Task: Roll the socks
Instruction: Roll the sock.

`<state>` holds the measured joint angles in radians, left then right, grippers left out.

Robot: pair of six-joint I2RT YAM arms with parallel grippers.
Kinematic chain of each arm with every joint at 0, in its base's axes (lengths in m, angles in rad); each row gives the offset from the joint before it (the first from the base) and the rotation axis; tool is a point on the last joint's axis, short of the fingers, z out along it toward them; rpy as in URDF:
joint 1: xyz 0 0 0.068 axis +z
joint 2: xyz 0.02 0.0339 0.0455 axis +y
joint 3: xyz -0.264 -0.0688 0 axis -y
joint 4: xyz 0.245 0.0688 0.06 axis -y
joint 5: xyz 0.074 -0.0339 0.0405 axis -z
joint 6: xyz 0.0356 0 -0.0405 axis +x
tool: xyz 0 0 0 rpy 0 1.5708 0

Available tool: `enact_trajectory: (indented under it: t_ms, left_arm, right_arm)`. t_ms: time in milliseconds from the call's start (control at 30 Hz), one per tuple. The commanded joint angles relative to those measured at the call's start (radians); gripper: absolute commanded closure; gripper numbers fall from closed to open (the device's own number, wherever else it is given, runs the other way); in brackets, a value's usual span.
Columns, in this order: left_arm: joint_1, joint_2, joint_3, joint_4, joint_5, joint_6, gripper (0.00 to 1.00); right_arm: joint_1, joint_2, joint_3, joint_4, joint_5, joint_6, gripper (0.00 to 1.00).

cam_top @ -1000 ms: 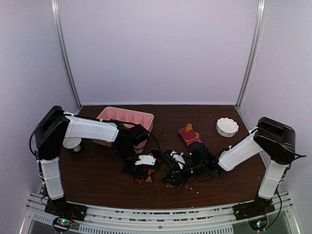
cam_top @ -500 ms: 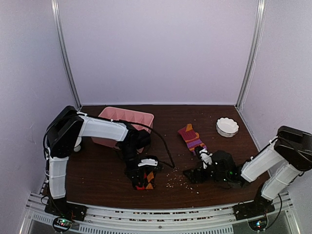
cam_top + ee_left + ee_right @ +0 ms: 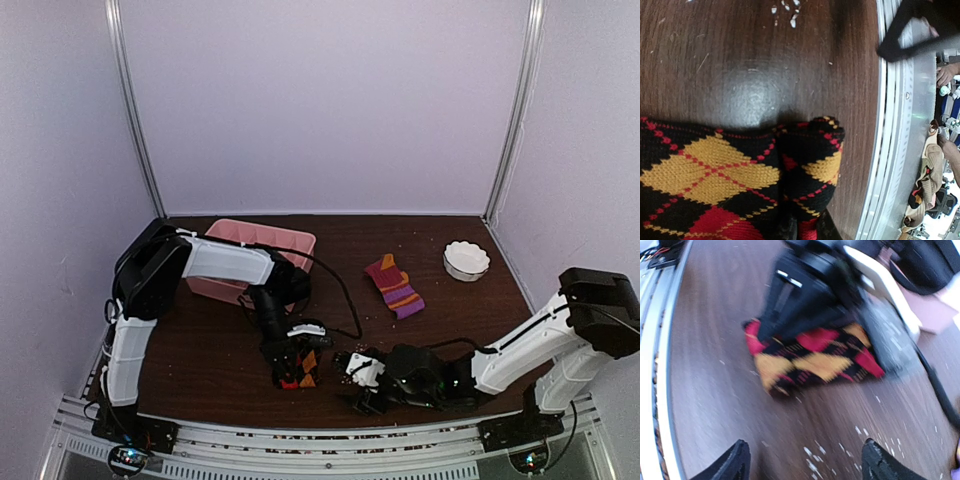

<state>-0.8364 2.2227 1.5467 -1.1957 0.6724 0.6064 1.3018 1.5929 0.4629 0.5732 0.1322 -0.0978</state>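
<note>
A black, yellow and red diamond-patterned sock (image 3: 299, 368) lies folded near the table's front, and my left gripper (image 3: 292, 350) comes down on it from behind. In the left wrist view the sock (image 3: 715, 175) fills the lower left, and a fold of it is pinched in my left gripper (image 3: 807, 229). A second sock (image 3: 395, 285), striped purple, orange and dark red, lies flat further back and is untouched. My right gripper (image 3: 352, 385) sits low, just right of the patterned sock. In its wrist view the right gripper (image 3: 807, 465) is open and empty, facing that sock (image 3: 810, 357).
A pink tray (image 3: 290, 240) stands at the back left behind the left arm. A white bowl (image 3: 466, 260) is at the back right. Pale crumbs (image 3: 815, 452) dot the dark wood. The metal front rail (image 3: 895, 150) runs close to the patterned sock.
My right gripper let go, drew off to the right, then swung back left toward the patterned sock with its jaws wide. My left gripper kept its pinch and shifted the sock slightly forward.
</note>
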Motion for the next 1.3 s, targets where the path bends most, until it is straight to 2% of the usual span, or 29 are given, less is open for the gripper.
enact_trajectory:
  t_ms: [0, 133, 400, 533, 633, 733, 867, 1000, 1033, 1067, 1100, 1200, 1267]
  left_arm:
    - [0.007, 0.059, 0.023, 0.005, -0.055, -0.006, 0.87]
    - [0.009, 0.071, 0.031, 0.011, -0.085, -0.018, 0.87]
    - [0.009, 0.08, 0.053, 0.006, -0.124, -0.018, 0.87]
    - [0.01, 0.079, 0.055, 0.006, -0.126, -0.009, 0.86]
    - [0.01, 0.074, 0.051, 0.01, -0.118, -0.001, 0.82]
    - [0.01, 0.071, 0.049, 0.016, -0.111, 0.001, 0.76]
    - [0.012, 0.064, 0.049, 0.024, -0.101, 0.006, 0.63]
    - [0.019, -0.007, 0.001, 0.088, -0.103, 0.012, 0.39]
    - [0.019, -0.039, -0.022, 0.116, -0.113, 0.01, 0.28]
    - [0.021, -0.074, -0.049, 0.152, -0.126, 0.008, 0.06]
    - [0.023, -0.112, -0.082, 0.193, -0.134, 0.009, 0.02]
    - [0.025, -0.247, -0.2, 0.336, -0.178, 0.021, 0.02]
    - [0.026, -0.332, -0.292, 0.43, -0.201, 0.032, 0.02]
  right_arm:
    - [0.048, 0.084, 0.127, -0.102, 0.04, -0.136, 0.28]
    - [0.044, 0.169, 0.246, -0.169, -0.027, -0.206, 0.41]
    - [0.01, 0.269, 0.351, -0.188, -0.063, -0.266, 0.43]
    - [-0.006, 0.303, 0.386, -0.207, -0.078, -0.276, 0.47]
    - [-0.02, 0.326, 0.406, -0.234, -0.099, -0.278, 0.57]
    - [-0.029, 0.34, 0.426, -0.269, -0.127, -0.27, 0.75]
    - [-0.036, 0.359, 0.432, -0.305, -0.159, -0.246, 0.89]
    - [-0.066, 0.363, 0.414, -0.32, -0.208, -0.179, 0.96]
    - [-0.082, 0.364, 0.408, -0.326, -0.241, -0.154, 0.97]
    - [-0.1, 0.365, 0.404, -0.336, -0.286, -0.128, 0.97]
    - [-0.122, 0.366, 0.398, -0.346, -0.339, -0.102, 0.98]
    - [-0.181, 0.388, 0.373, -0.338, -0.496, -0.01, 0.99]
    - [-0.205, 0.404, 0.346, -0.314, -0.547, 0.042, 0.99]
